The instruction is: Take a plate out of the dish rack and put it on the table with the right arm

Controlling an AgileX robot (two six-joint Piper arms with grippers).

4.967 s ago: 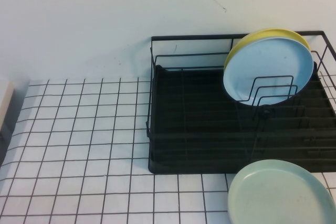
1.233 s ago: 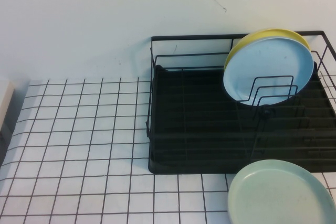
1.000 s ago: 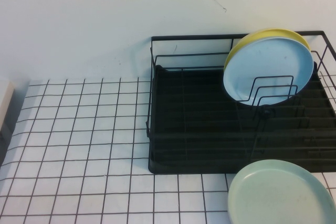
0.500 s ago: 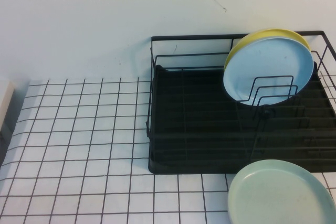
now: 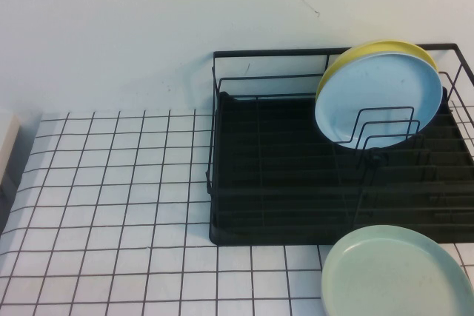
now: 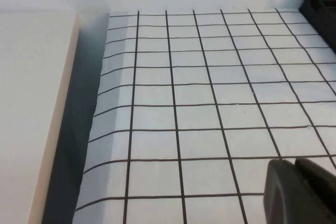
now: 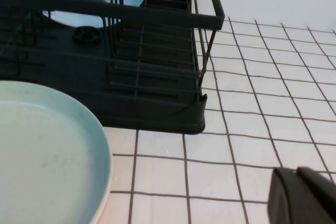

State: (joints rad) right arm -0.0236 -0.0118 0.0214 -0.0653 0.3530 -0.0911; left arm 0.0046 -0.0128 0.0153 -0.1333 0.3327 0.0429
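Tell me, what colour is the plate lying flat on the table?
Pale mint green. The plate shows best in the high view, in front of the dish rack.

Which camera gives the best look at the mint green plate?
The high view: the mint green plate lies flat on the table in front of the dish rack, most of it in view. The right wrist view shows only one side of it; the left wrist view shows none.
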